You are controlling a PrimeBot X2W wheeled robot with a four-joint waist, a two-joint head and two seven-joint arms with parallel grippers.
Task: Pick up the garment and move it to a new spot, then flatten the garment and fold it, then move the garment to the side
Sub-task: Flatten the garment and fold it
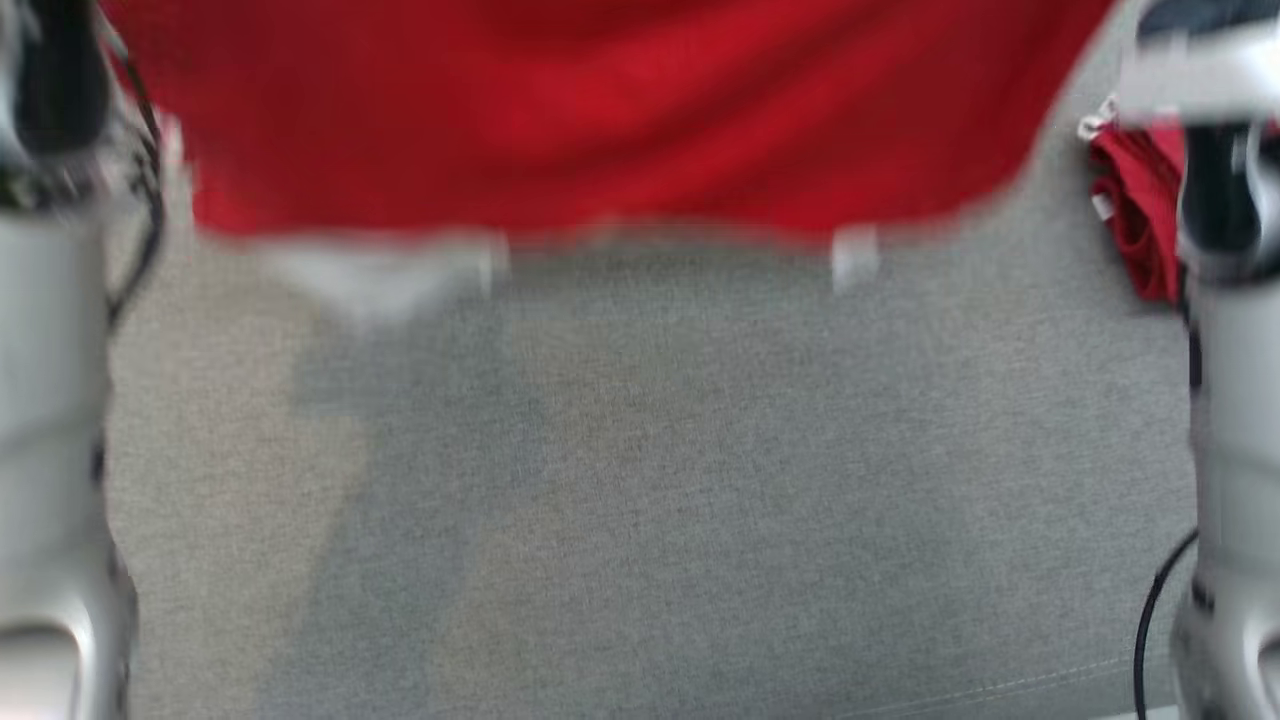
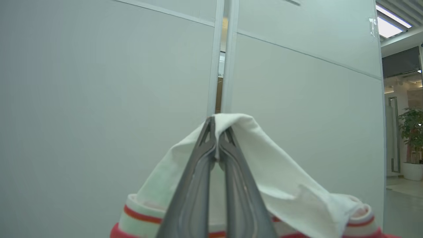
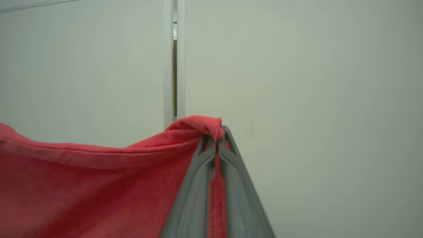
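The left gripper (image 2: 216, 145) was pressed together on a white fold (image 2: 281, 165) of the red garment (image 1: 600, 110), the cloth pinched at the fingertips and draped down both sides of the two dark fingers. Below it, in the left wrist view, a ribbed band (image 2: 138, 215) striped red and white curved behind the fingers. The right gripper (image 3: 216, 142) was likewise closed, nipping a stitched red hem (image 3: 99, 150) whose edge ran away to that view's left and sagged between the arms.

Seen from the head, the garment hung as a wide red sheet across the top of the frame, lifted clear above a grey fabric-covered surface (image 1: 650, 500), its lower edge blurred, with pale patches along it. A bunched red fold (image 1: 1135, 210) showed just beside the right forearm (image 1: 1235, 450); the left forearm (image 1: 50, 400) stood at the opposite edge.

Pale wall panels (image 2: 99, 99) rose behind both grippers, and a potted plant (image 2: 411, 132) stood far off at the left wrist view's right edge.
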